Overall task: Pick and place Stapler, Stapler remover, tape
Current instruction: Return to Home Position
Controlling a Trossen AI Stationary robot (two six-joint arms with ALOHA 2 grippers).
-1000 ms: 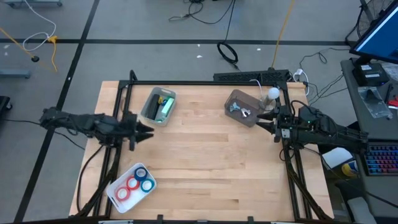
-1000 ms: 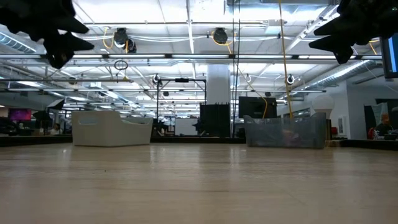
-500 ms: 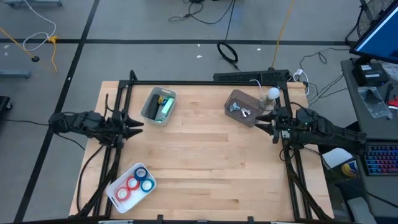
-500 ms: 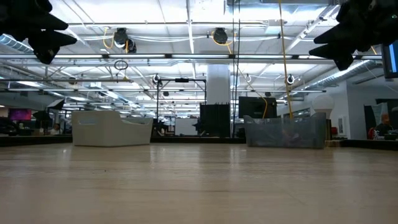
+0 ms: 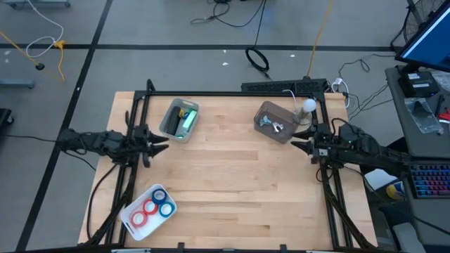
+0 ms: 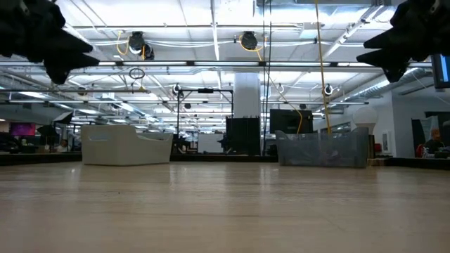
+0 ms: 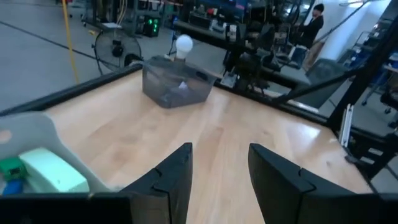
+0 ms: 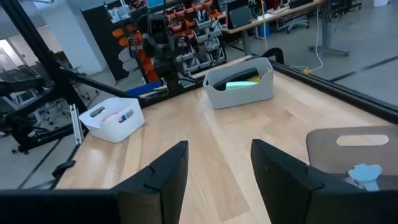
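seen overhead, tape rolls (image 5: 150, 207) in white bin (image 5: 128, 220)

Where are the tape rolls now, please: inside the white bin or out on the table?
Inside: the high view shows red and blue tape rolls lying within the white bin.

In the low view the left hand (image 6: 67, 53) and the right hand (image 6: 383, 60) are dark shapes cut off by the top edge, and the walls of the pale bin (image 6: 126, 144) hide what lies inside it. From above, the shiny bits (image 5: 271, 124) in the dark bin (image 5: 261, 109) are too small to name. In the left wrist view the pale bin is blurry and runs off the picture's edge.
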